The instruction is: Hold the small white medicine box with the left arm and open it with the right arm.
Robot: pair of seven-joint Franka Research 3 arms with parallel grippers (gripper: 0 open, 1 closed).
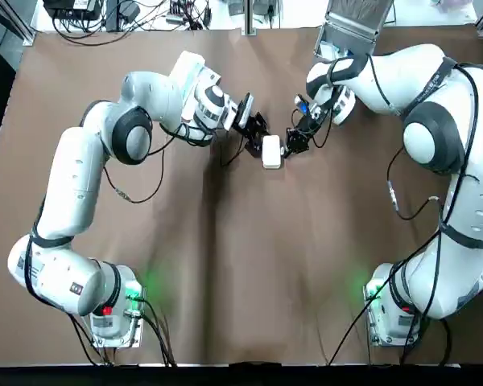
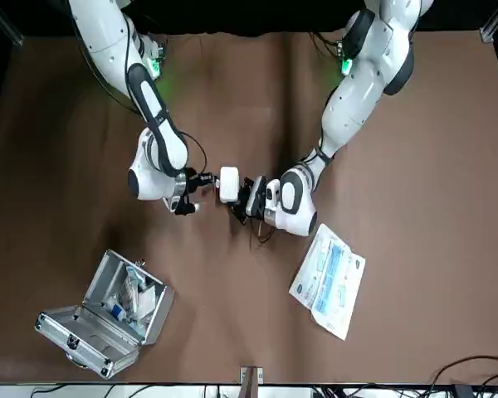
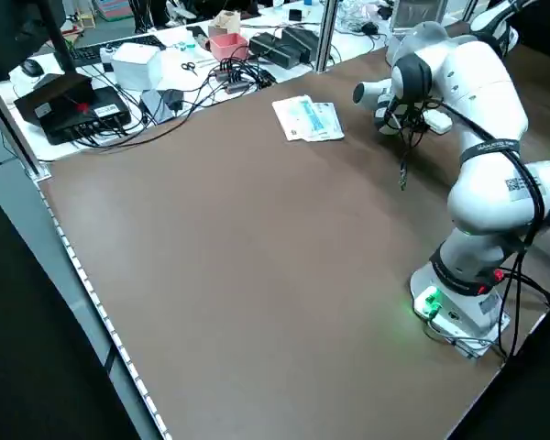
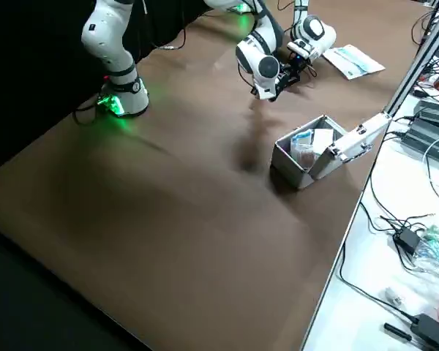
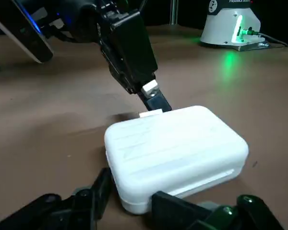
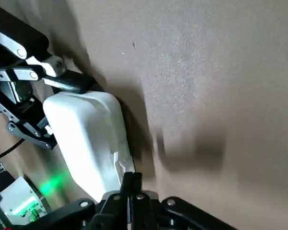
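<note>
Gripping the small white medicine box (image 1: 271, 151) at one end, the left pincer (image 1: 258, 138) lies a little above the middle of the top view, its two black fingers (image 5: 100, 190) closed against opposite sides of the box as the left wrist view shows. The right pincer (image 1: 292, 143) meets the box from the other side, just right of it in the top view. Its fingers are drawn together with no gap between them, and their tips touch the far edge of the box beside a little white tab (image 5: 150, 113). The box itself is a rounded white case with its lid down, the seam around it closed. It lies flat and low over the table (image 1: 225, 265), though whether it rests on the brown surface or hangs just above it I cannot tell. Both arms reach in from the lower corners of the top view and bend toward each other, so that the two wrists face one another across the box. In the front view an open metal case (image 2: 108, 315) with packets inside sits at the lower left, well apart from the box. White and blue printed packets lie at the lower right of that view, near the left arm's wrist. Green lights glow at both arm bases (image 1: 117, 310).
</note>
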